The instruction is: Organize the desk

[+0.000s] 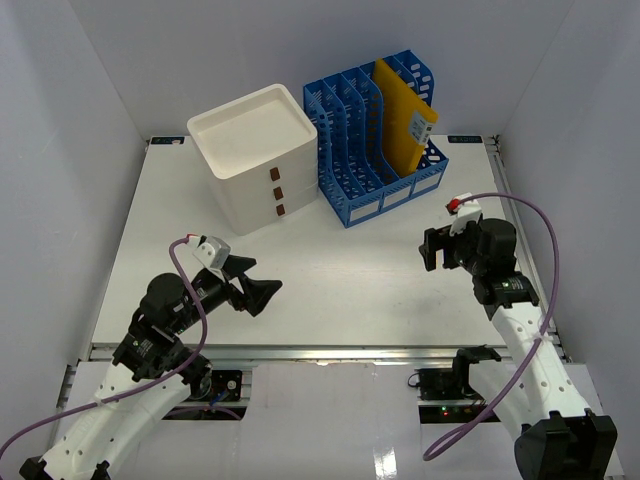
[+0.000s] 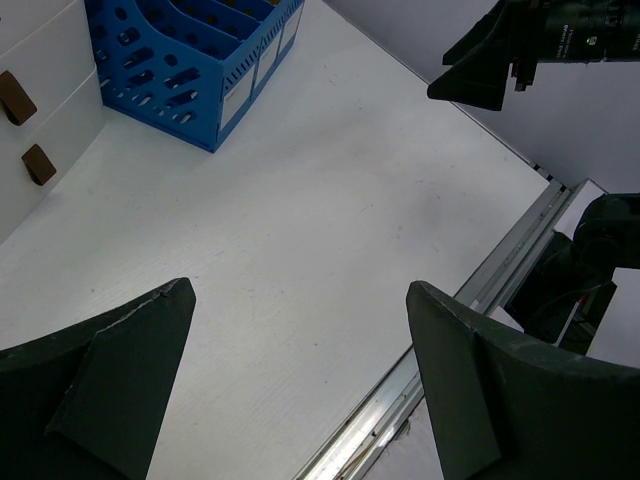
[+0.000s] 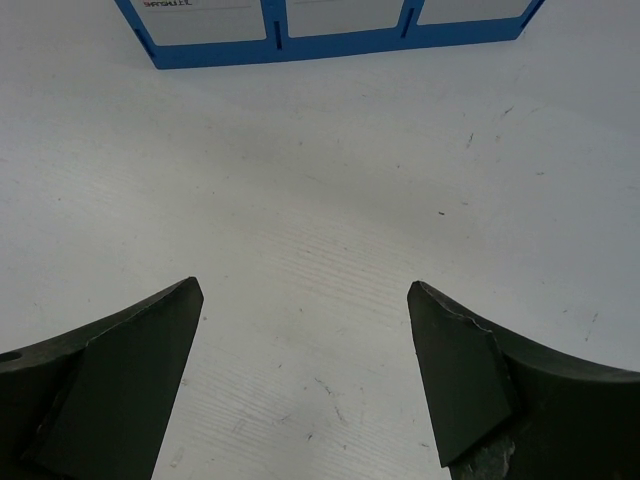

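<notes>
Jaws spread wide and holding nothing, the left gripper (image 1: pixel 262 292) hovers at eight o'clock over the desk (image 1: pixel 340 290). The right gripper (image 1: pixel 432 250), equally agape and unladen, hangs at three o'clock. They face each other across bare white tabletop, apparently parked because no loose item shows within reach. Beyond them, a white drawer box (image 1: pixel 250 160) at eleven o'clock and a blue file rack (image 1: pixel 365 150) at one o'clock sit side by side near the far edge. A yellow folder (image 1: pixel 400 115) stands filed in the rack, storage seemingly pushed back to free working room.
</notes>
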Tool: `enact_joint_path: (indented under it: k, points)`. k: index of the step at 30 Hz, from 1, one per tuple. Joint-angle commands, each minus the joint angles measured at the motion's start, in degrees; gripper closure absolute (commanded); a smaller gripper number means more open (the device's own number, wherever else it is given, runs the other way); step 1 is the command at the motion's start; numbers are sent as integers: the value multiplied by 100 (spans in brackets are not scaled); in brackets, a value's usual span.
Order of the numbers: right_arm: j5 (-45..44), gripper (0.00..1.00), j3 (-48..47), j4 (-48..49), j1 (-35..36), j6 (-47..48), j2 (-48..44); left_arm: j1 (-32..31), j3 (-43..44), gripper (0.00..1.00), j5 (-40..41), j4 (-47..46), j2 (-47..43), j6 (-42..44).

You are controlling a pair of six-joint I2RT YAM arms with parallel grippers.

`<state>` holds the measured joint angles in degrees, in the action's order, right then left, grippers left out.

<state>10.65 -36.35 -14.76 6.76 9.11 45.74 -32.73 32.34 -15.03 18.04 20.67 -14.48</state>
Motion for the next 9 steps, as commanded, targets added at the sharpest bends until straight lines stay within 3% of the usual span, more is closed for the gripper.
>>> enact_joint_path:
  k: [1,9]
  points:
    - [-116,10,84,263,-26,-141,-127,30,-26,2,65,50,-36,-37]
    - [-170,10,162,357,-26,-216,-154,30,-35,2,104,59,-10,-46]
